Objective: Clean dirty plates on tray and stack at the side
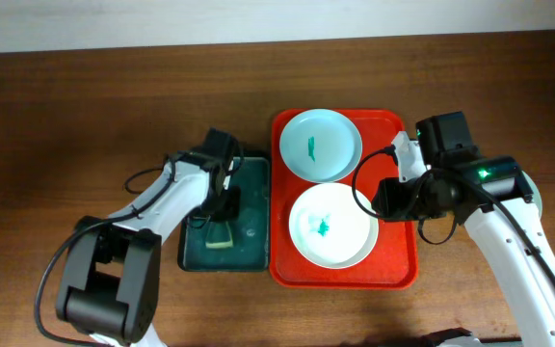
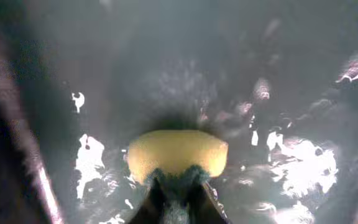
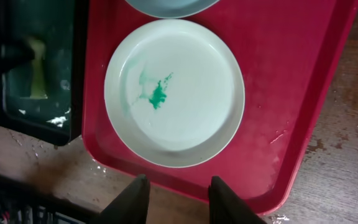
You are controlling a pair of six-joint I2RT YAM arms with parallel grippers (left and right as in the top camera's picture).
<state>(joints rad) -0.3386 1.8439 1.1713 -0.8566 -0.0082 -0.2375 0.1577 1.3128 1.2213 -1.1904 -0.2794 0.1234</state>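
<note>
Our left tool (image 2: 179,186) pinches the soft yellow sponge (image 2: 178,152) inside the wet dark green tray (image 1: 254,183). Our right tool (image 3: 178,196) is part open and empty over the near rim of the red tray (image 3: 291,93). On it lie the near plate (image 3: 191,118) and the far plate (image 1: 320,145), both smeared green. We judge them stiff, light, probably wet-slick and breakable, best gripped by the thin raised rim.

Overhead evenly bright, left wrist view dim, blurred, patchy wet glare
</note>
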